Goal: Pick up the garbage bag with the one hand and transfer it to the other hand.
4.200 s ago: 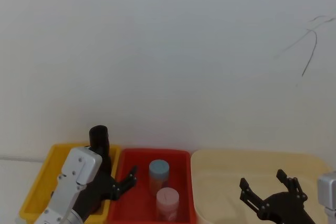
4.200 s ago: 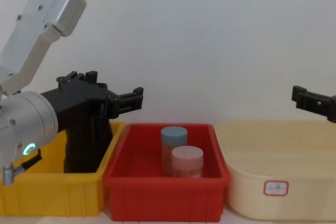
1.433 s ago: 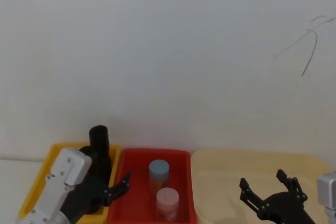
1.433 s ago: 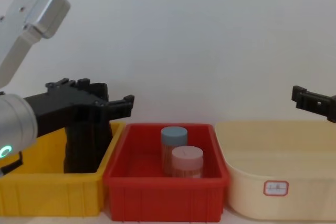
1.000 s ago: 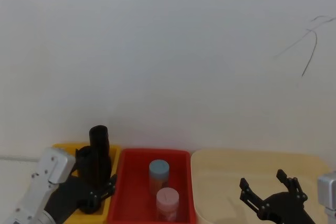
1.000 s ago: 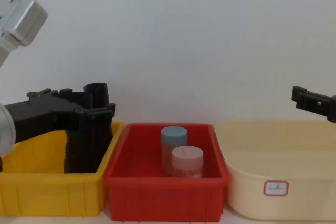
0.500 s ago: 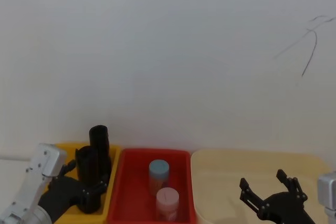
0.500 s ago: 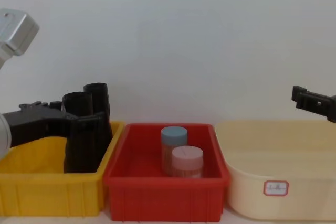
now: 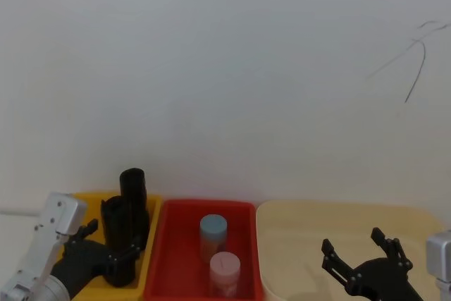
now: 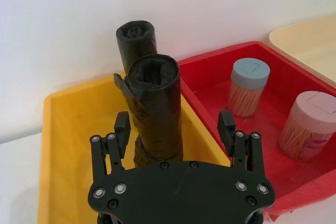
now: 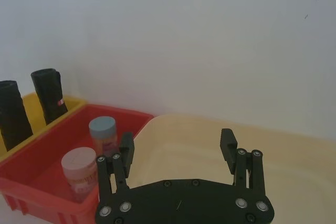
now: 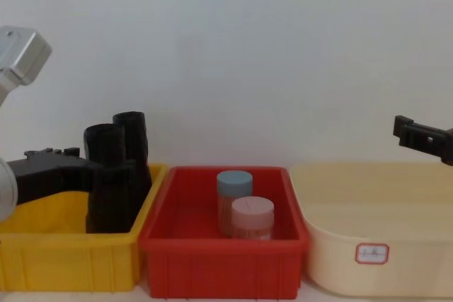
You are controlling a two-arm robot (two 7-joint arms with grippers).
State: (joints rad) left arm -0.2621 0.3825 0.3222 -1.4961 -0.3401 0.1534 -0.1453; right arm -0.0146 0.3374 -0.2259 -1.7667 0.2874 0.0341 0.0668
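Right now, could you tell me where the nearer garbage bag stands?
In the chest view the garbage bag stands upright in the yellow bin on the robot's left, in front of the second roll; the left gripper's open fingers flank it.

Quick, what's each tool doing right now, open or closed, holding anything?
Left tool: open, fingers either side of the nearer garbage bag in the yellow bin, not closed on it.
Right tool: open, empty, over the cream bin.
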